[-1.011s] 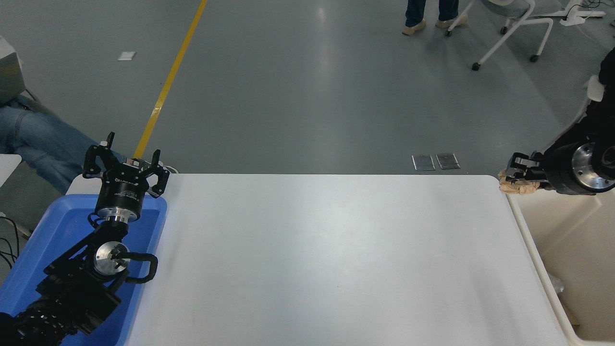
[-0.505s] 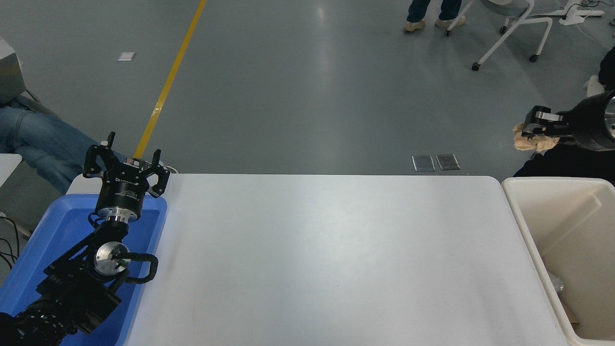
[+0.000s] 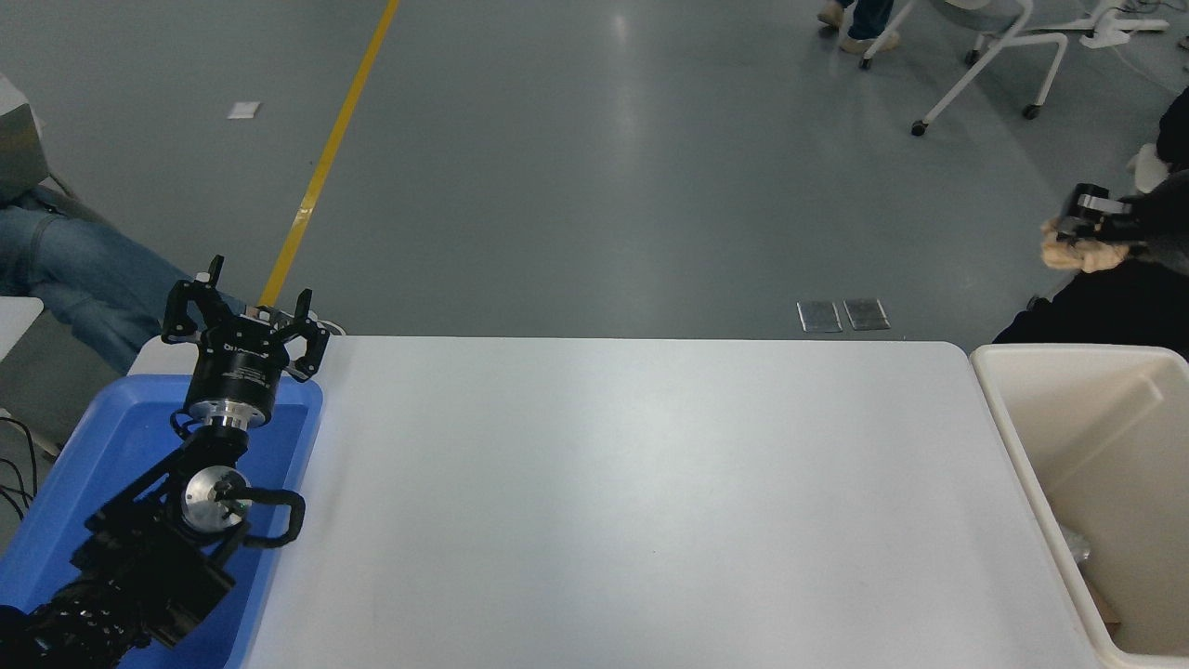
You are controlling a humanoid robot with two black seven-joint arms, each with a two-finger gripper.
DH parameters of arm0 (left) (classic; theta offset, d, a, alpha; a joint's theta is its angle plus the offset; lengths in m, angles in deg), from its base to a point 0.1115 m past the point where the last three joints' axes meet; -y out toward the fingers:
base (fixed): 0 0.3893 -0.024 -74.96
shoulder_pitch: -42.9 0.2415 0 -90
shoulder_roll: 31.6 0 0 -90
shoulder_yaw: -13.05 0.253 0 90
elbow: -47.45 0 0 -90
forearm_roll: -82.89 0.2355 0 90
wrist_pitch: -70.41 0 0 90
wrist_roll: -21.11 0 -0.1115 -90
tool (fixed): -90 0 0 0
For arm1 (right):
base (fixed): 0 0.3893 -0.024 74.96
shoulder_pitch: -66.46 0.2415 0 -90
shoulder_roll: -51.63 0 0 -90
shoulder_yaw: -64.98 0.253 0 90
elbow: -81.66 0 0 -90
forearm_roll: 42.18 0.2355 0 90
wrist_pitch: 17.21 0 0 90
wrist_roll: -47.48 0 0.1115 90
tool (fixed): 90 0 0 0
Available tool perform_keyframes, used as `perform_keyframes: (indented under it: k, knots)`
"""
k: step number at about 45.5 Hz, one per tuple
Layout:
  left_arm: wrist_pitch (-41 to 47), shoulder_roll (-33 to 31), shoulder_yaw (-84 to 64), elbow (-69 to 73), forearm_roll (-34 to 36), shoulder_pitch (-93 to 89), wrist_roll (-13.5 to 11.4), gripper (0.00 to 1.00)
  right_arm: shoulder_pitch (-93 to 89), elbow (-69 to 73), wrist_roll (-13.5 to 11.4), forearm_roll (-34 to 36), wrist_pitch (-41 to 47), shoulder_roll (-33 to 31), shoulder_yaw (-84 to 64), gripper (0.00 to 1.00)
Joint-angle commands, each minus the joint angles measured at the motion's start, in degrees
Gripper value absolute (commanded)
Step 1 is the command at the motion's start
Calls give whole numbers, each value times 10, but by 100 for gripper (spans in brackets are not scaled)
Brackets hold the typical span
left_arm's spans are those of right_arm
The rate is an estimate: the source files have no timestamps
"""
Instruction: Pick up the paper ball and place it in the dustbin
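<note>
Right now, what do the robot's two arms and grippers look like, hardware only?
The left arm is black with jointed links, a looping black cable and round silver metal discs. The left gripper is black, with spread prong fingers on a cylindrical body that bears faint lettering. The right gripper is black with a silver part; motion blur hides the rest.

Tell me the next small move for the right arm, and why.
Probably bring the right gripper toward the robot until it hangs over the dustbin, then release. It is shut on the paper ball, which appears beyond the bin's far rim, over the floor, so opening now might miss.
</note>
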Motion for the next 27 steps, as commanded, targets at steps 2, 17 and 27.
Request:
perform_keyframes:
  k: [2,17,27]
  knots:
    - [0,0,0,0,0,0,0,99,-222,-205,-1,93,-2,1,85,0]
    - [0,0,0,0,0,0,0,99,-414,-342,-3,142,-32,15,231,0]
    - [0,0,0,0,0,0,0,99,-512,-364,-2,172,-81,39,285,0]
